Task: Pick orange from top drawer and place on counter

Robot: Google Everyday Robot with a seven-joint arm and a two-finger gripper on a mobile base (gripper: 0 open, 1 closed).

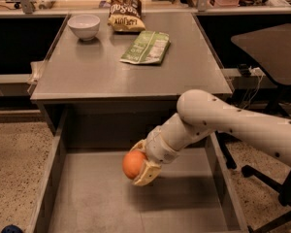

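Observation:
The orange is small and round, held in my gripper above the open top drawer. The gripper is shut on the orange, with one pale finger below it and one behind it. My white arm reaches in from the right. The orange hangs above the drawer's flat grey bottom, just below and in front of the counter's front edge. The grey counter lies behind and above it.
On the counter stand a white bowl at the back left, a brown chip bag at the back middle and a green packet near the centre. A dark side table and chair base stand to the right.

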